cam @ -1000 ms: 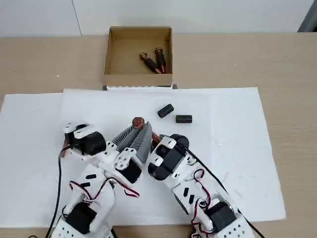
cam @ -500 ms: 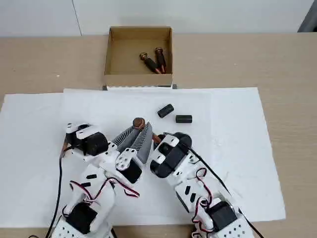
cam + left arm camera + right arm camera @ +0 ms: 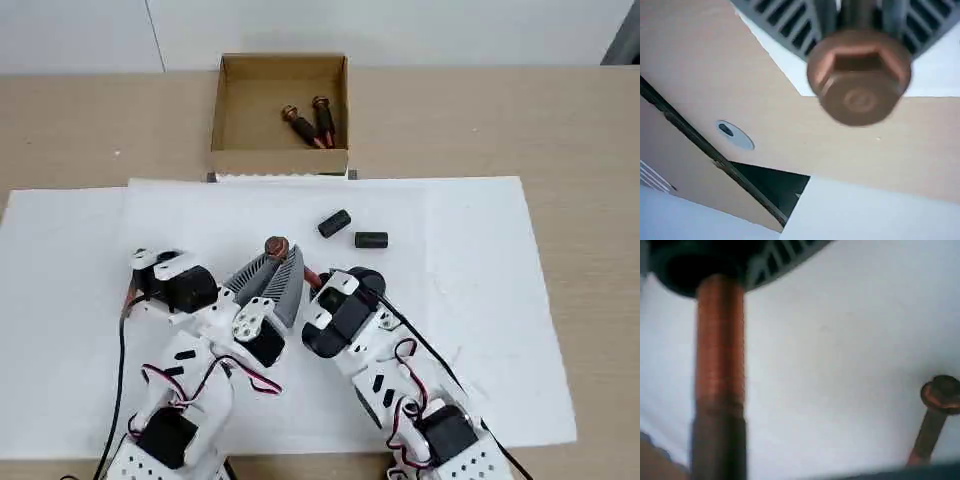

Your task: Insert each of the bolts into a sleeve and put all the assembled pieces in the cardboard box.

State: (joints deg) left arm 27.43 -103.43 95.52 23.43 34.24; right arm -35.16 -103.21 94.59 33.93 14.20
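Note:
My left gripper (image 3: 277,262) is shut on a copper bolt (image 3: 277,246) whose hex head (image 3: 858,75) sticks out past the grey fingertips. Beside it, my right gripper (image 3: 316,282) sits under its own wrist, shut on a black sleeve (image 3: 687,267) with a copper bolt shaft (image 3: 720,355) running out of it. A second bolt (image 3: 935,407) shows farther off over the paper. Two loose black sleeves (image 3: 334,222) (image 3: 371,239) lie on the white paper beyond both grippers. The cardboard box (image 3: 228,110) at the back holds two assembled pieces (image 3: 312,122).
White paper (image 3: 480,280) covers the near part of the wooden table (image 3: 500,120). The box stands just past the paper's far edge. Both arm bases crowd the near middle, with cables (image 3: 120,360) trailing beside the left arm.
Both arms have shifted only a little. The left gripper still holds the bolt in almost the same spot, and the loose sleeves and box have not moved.

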